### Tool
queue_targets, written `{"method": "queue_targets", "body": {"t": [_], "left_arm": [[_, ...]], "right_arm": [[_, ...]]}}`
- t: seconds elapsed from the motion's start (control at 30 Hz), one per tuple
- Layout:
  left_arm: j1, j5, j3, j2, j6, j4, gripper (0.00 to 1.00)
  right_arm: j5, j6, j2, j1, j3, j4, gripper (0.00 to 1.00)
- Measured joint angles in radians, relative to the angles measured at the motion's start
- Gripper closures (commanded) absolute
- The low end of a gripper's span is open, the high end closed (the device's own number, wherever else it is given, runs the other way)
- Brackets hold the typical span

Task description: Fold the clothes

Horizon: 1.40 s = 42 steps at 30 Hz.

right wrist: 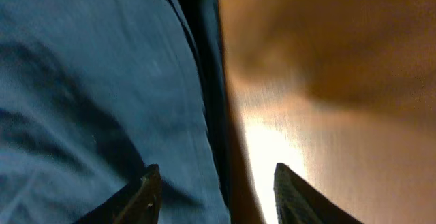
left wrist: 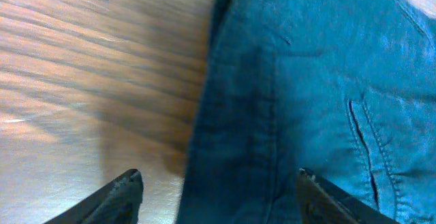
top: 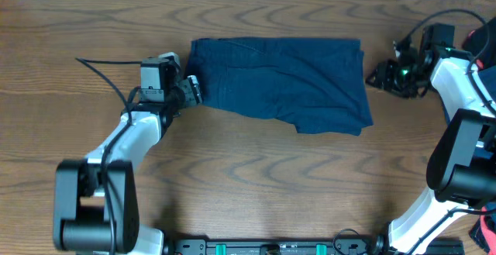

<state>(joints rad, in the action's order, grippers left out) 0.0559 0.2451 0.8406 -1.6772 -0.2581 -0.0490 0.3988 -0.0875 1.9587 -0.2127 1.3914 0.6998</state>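
1. Overhead, we see the clothes, a pair of dark navy shorts. They lie flat on the wooden table in the upper middle of the frame, and one lobe of cloth reaches lower at the bottom right corner.
2. The left gripper sits at the left edge of the shorts. In the left wrist view its fingers stand wide apart, one over bare wood and one over cloth, with the hem between them. It holds nothing.
3. The right gripper sits just beside the right edge. In the right wrist view its fingers are likewise parted astride the hem, with nothing clamped.
4. We judge that the step in hand is lining up a grasp at both ends. The shorts are not yet a compact rectangle, and we cannot tell whether a first fold is already in.
5. The next move calls for each gripper to close on its edge and catch every layer. One side then has to be lifted and carried evenly over the other so the cloth does not bunch.
6. We find no brand, label or readable writing, only seams and a stitched pocket slit.
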Motion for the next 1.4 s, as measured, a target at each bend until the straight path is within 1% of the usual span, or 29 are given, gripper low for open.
{"method": "queue_targets", "body": {"t": [0.1,0.17,0.3,0.33,0.4,0.43,0.47,0.5,0.53,0.57,0.6,0.63,0.8,0.97,1.13,1.17,1.2,1.23,1.27,1.3,1.33,1.4], "left_arm": [[0.000,0.068,0.000,-0.048,0.004,-0.047,0.36],[0.000,0.103,0.000,-0.063,0.004,-0.065,0.47],[0.000,0.138,0.000,-0.065,0.008,-0.070,0.61],[0.000,0.142,0.000,-0.065,0.009,-0.069,0.67],[0.000,0.148,0.000,-0.065,0.012,-0.069,0.74],[0.000,0.151,0.000,-0.065,0.014,-0.069,0.76],[0.000,0.153,0.000,-0.065,0.016,-0.069,0.78],[0.000,0.156,0.000,-0.065,0.015,-0.069,0.80],[0.000,0.158,0.000,-0.065,0.015,-0.068,0.81],[0.000,0.160,0.000,-0.065,0.016,-0.068,0.81],[0.000,0.162,0.000,-0.065,0.018,-0.068,0.85],[0.000,0.163,0.000,-0.065,0.014,-0.068,0.86],[-0.008,0.171,0.000,-0.064,0.017,-0.035,0.94],[-0.050,0.209,0.000,-0.047,0.019,0.051,0.94],[-0.092,0.257,0.000,0.029,0.020,0.134,0.93],[-0.096,0.261,0.000,0.050,0.023,0.146,0.89],[-0.101,0.263,0.000,0.074,0.024,0.157,0.76],[-0.103,0.260,0.000,0.089,0.026,0.161,0.62],[-0.108,0.246,0.000,0.109,0.031,0.163,0.53],[-0.117,0.235,0.000,0.126,0.029,0.163,0.45],[-0.127,0.222,0.000,0.141,0.030,0.163,0.41],[-0.142,0.203,0.000,0.162,0.031,0.164,0.37]], "right_arm": [[0.005,0.004,0.008,0.025,0.000,-0.135,0.51],[0.007,-0.003,0.032,0.046,0.001,-0.228,0.53],[0.014,-0.046,0.104,0.071,0.002,-0.369,0.56],[0.014,-0.064,0.128,0.076,0.001,-0.404,0.59],[0.016,-0.089,0.160,0.082,0.001,-0.444,0.63],[0.017,-0.105,0.177,0.086,0.001,-0.466,0.67],[0.018,-0.117,0.190,0.088,0.001,-0.485,0.73],[0.019,-0.130,0.200,0.090,0.001,-0.494,0.86],[0.022,-0.136,0.205,0.092,0.001,-0.501,0.93],[0.022,-0.144,0.208,0.093,0.001,-0.505,0.94],[0.023,-0.147,0.208,0.094,0.001,-0.505,0.96],[0.026,-0.146,0.208,0.094,0.001,-0.505,0.99],[0.032,-0.145,0.193,0.078,0.002,-0.440,0.99],[0.072,-0.143,0.138,0.022,0.002,-0.347,0.99],[0.129,-0.128,0.120,-0.008,0.003,-0.266,0.99],[0.134,-0.122,0.120,-0.008,0.003,-0.248,0.94],[0.138,-0.115,0.120,-0.009,0.003,-0.233,0.81],[0.131,-0.106,0.120,-0.009,0.003,-0.225,0.61],[0.115,-0.092,0.120,-0.013,0.003,-0.224,0.53],[0.103,-0.083,0.120,-0.021,0.004,-0.216,0.53],[0.092,-0.068,0.120,-0.033,0.005,-0.206,0.52],[0.076,-0.051,0.120,-0.054,0.006,-0.185,0.53]]}}
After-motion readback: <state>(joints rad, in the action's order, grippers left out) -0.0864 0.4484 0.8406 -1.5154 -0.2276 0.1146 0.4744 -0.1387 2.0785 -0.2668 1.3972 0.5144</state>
